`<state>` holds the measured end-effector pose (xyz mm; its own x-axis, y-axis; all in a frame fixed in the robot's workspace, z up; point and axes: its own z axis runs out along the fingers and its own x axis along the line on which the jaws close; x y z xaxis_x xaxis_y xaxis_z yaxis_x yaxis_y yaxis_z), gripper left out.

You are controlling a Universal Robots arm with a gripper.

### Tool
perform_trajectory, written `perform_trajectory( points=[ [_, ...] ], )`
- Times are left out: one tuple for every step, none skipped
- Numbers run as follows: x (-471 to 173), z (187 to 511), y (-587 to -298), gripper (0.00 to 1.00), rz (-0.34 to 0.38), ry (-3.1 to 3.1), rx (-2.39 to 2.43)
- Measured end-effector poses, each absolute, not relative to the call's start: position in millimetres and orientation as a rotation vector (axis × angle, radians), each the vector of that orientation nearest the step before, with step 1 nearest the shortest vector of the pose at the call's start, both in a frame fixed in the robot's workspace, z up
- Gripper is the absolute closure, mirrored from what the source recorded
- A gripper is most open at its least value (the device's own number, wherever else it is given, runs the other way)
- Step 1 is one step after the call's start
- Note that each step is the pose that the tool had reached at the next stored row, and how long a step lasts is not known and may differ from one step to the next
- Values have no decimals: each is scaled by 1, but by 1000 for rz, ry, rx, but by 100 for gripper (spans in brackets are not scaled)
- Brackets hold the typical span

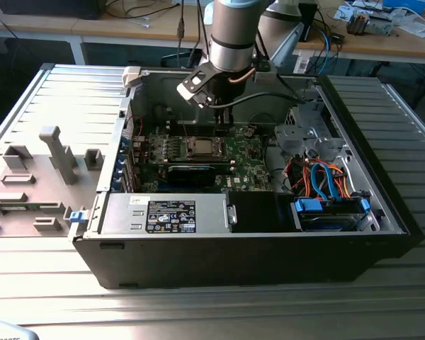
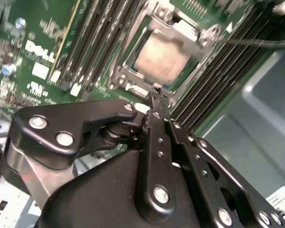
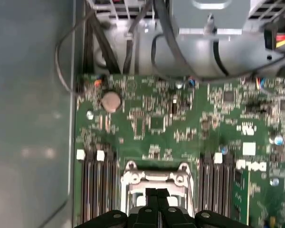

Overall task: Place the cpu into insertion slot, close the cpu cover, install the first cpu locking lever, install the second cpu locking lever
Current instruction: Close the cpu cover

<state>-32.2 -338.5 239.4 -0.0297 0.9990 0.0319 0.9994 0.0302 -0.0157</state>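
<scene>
The open computer case (image 1: 269,248) lies on its side on the ribbed metal bench (image 1: 198,304). A grey tray with upright holders stands beside it on the exterior view's left. Along the near edge of the case is a silver-grey metal box (image 1: 171,216) with a dark label of fine white print and a small white sticker beside it; none of that print is legible. The green board (image 2: 33,28) carries a white logo and some small white tags in both wrist views.

The arm (image 1: 232,35) comes straight down from above into the case, its wrist vertical over the middle of the board. The fingers (image 2: 156,95) are pressed together at the tips and hold nothing. They point down at the near edge of the socket (image 1: 187,147), and I cannot tell whether they touch the metal there.

The chip (image 2: 157,59) sits in the socket with its dull silver top facing up. The cover frame (image 2: 126,78) lies around it, and the chip shows through its window. Long black memory slots (image 2: 99,42) run along both sides of the socket. A thin metal rod (image 2: 256,42) slants past the far corner. A round coin battery (image 3: 110,101) sits further up the board, and blue and orange cables (image 1: 326,177) bunch at the exterior view's right.
</scene>
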Motion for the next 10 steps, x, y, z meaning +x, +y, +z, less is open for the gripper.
perform_trajectory(
  points=[
    [-37,239,-339,89,-17,-2231,-2164],
    [-41,238,-339,89,-18,-2231,-2164],
    [-46,237,-339,89,-18,-2231,-2164],
    [-50,235,-339,89,-18,-2231,-2165],
    [-54,233,-339,89,-18,-2231,-2165],
    [-57,231,-339,89,-18,-2231,-2165],
    [-60,229,-339,89,-18,-2231,-2165],
    [-62,228,-339,89,-18,-2231,-2165],
    [-63,226,-339,89,-18,-2231,-2165],
    [-65,224,-339,89,-18,-2231,-2165]
  ],
)
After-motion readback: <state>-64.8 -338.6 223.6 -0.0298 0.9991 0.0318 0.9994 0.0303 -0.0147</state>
